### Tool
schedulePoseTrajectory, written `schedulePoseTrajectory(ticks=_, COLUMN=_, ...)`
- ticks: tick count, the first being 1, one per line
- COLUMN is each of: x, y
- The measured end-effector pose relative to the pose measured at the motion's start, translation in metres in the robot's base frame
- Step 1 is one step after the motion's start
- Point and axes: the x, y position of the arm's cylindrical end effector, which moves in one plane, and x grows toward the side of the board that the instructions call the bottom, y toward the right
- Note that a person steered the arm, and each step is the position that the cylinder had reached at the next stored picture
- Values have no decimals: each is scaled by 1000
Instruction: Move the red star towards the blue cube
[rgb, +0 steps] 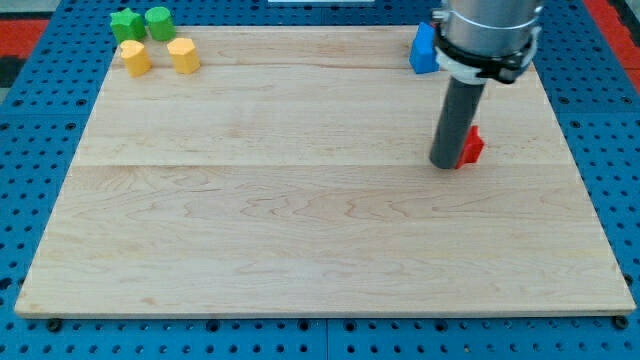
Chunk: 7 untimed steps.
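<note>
The red star (472, 146) lies on the wooden board at the view's right, mostly hidden behind my rod. My tip (446, 164) rests on the board right against the red star's left side. The blue cube (424, 50) sits near the board's top edge, above the star and slightly to its left, partly hidden by the arm's grey body.
At the view's top left stand a green star (126, 24), a green block (159, 21), a yellow block (135, 57) and a yellow block (183, 54). The wooden board (300, 200) lies on a blue pegboard (40, 120).
</note>
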Motion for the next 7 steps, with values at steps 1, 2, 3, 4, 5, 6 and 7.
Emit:
schedulePoseTrajectory(ticks=1, x=0, y=13)
schedulePoseTrajectory(ticks=2, x=5, y=21)
schedulePoseTrajectory(ticks=3, x=4, y=23)
schedulePoseTrajectory(ticks=4, x=-34, y=23)
schedulePoseTrajectory(ticks=5, x=-65, y=23)
schedulePoseTrajectory(ticks=6, x=-27, y=4)
schedulePoseTrajectory(ticks=7, x=3, y=25)
